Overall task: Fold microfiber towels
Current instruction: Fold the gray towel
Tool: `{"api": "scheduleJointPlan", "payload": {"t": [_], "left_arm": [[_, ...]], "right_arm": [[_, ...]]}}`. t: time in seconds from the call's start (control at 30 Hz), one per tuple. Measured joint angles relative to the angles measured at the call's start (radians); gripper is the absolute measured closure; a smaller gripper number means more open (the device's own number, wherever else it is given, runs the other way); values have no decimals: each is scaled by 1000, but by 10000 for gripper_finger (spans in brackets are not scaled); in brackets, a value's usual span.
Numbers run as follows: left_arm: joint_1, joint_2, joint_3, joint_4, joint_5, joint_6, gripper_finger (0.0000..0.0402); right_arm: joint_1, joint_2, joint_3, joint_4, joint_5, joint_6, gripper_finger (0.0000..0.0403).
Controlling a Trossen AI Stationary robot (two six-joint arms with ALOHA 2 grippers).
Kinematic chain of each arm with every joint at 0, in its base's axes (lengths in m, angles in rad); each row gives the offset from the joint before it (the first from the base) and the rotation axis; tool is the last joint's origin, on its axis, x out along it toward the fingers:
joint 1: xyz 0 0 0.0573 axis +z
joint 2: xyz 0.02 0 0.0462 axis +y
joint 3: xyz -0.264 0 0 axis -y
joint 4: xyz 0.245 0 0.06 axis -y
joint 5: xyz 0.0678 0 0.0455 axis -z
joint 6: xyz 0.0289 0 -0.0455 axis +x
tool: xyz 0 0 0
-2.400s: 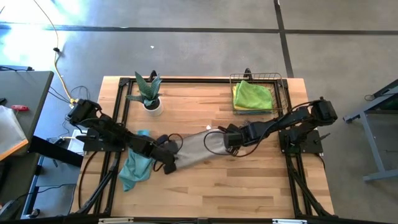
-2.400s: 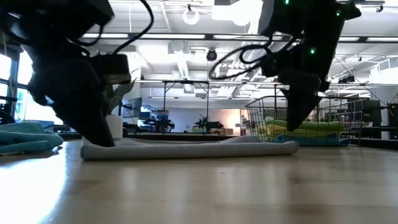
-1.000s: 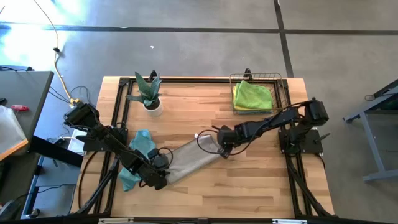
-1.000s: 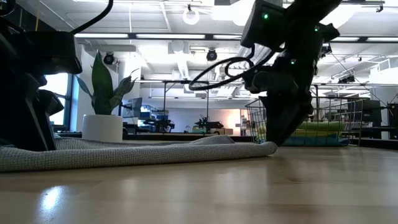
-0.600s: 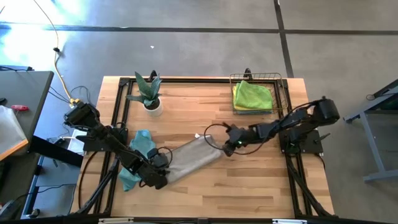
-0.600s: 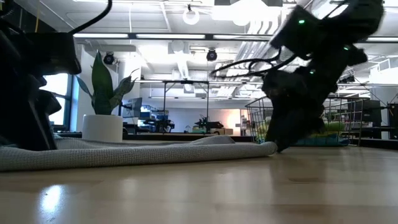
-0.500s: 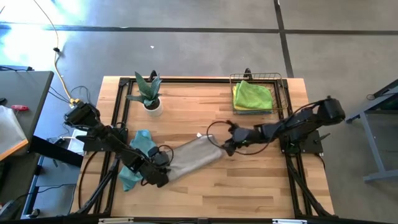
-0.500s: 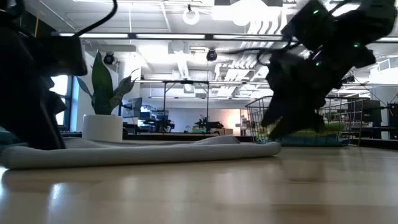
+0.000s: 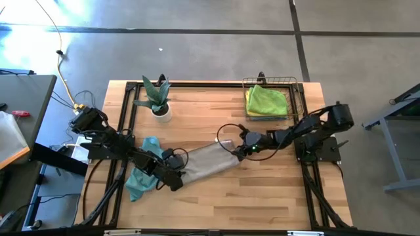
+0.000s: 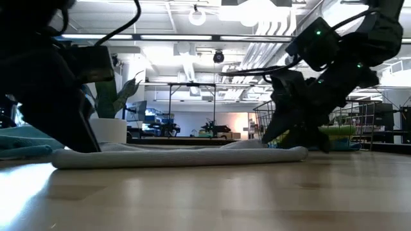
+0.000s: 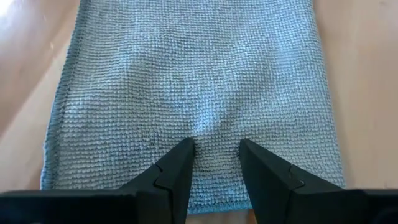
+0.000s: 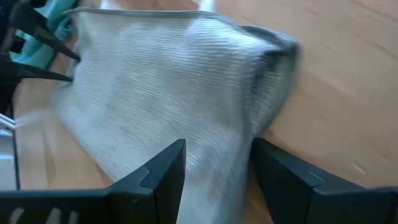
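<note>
On the table [image 9: 262, 190], one grey towel [image 9: 207, 162] lies folded in a long strip between both arms; left gripper [image 9: 176, 178] is at its near end, fingers [image 11: 180, 168] part open over the cloth; right gripper [image 9: 237, 150] sits at the far end, fingers [image 12: 158, 171] straddling the folded edge, though actual clamping is unclear; one teal towel [image 9: 141, 174] is partly hidden under the left arm; one green towel [image 9: 266, 100] fills the basket [image 9: 296, 98], anything beneath it unseen.
</note>
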Motion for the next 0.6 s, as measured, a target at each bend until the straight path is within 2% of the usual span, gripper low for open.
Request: {"api": "scheduleJointPlan", "payload": {"t": [0.2, 0.43, 0.6], "left_arm": [[39, 0, 1, 8, 24, 45, 275], [66, 0, 1, 28, 30, 99, 275], [81, 0, 1, 34, 33, 108, 275]], "right_arm": [[-3, 42, 14, 14, -13, -14, 221], [3, 50, 11, 120, -14, -46, 222], [3, 50, 11, 117, -15, -45, 244]]}}
